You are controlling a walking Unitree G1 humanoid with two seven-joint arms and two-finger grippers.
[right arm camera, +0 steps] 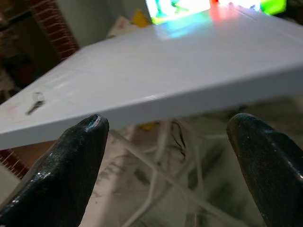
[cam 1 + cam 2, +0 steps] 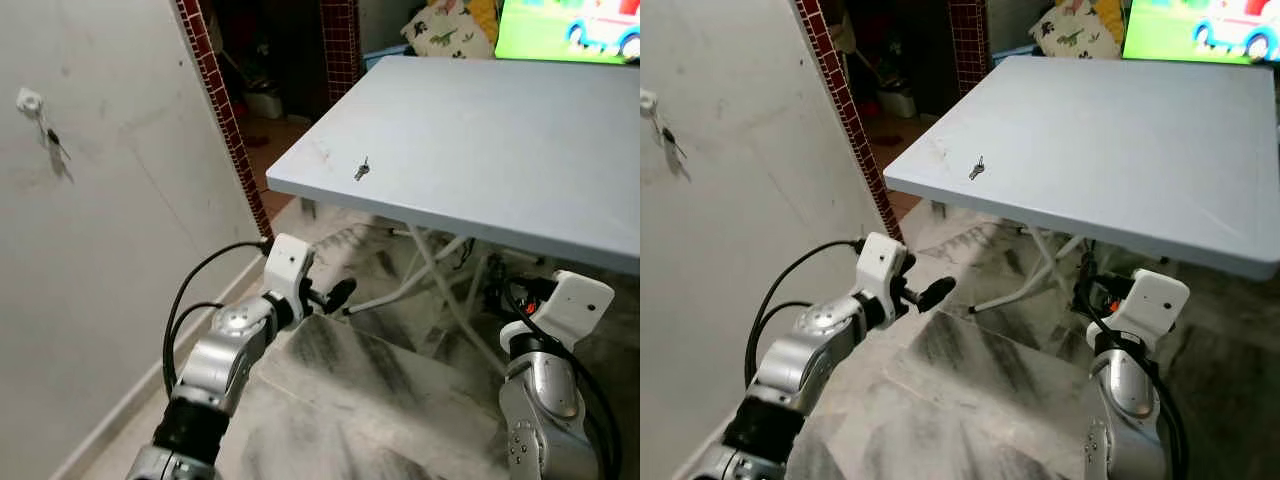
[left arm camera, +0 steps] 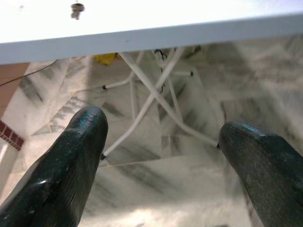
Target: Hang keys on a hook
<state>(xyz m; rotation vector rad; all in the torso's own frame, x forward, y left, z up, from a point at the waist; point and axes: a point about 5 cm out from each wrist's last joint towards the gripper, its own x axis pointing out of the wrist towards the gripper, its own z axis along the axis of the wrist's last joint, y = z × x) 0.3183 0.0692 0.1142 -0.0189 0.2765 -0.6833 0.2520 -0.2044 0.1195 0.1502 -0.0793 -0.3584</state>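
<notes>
Pale blue-grey desk on white crossed folding legs, standing on a marbled floor; just one small key lying near its 9 o'clock edge, close to the corner

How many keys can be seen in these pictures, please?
2: one key lies on the table near its front-left corner, another hangs from the wall hook. Others may be hidden.

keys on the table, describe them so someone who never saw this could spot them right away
Find the pale blue folding table beside the red brick pillar. Near its corner closest to that pillar lie the keys, a small dark metal bunch, the one object on the bare top.
</notes>
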